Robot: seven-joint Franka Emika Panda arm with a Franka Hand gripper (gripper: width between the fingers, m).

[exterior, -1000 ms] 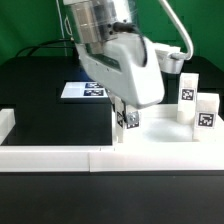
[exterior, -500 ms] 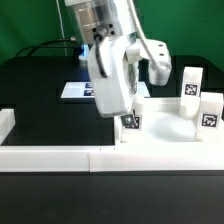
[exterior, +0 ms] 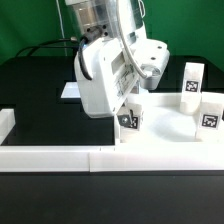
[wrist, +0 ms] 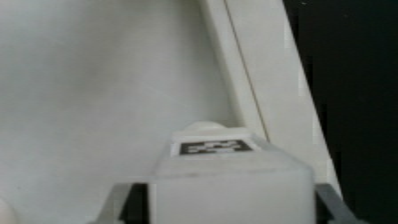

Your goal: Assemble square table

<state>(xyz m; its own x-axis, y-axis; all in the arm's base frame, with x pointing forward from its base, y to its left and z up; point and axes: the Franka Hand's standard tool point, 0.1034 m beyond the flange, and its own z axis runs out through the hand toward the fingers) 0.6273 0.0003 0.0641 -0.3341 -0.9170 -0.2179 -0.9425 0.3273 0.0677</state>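
Tool [exterior: 127,112] of mine grips a tagged leg [exterior: 129,124] upright over the near corner of the square tabletop [exterior: 160,140], the border wall [exterior: 55,155] nearest me, two more legs [exterior: 205,115] standing at two o'clock beyond.

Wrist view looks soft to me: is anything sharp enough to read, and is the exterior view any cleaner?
Wrist view: soft throughout, the tag on the held leg blurred, its pattern unreadable. Exterior view: the arm looks smeared, yet the tags on the standing legs stay crisp; glare washes out the white tabletop and walls.
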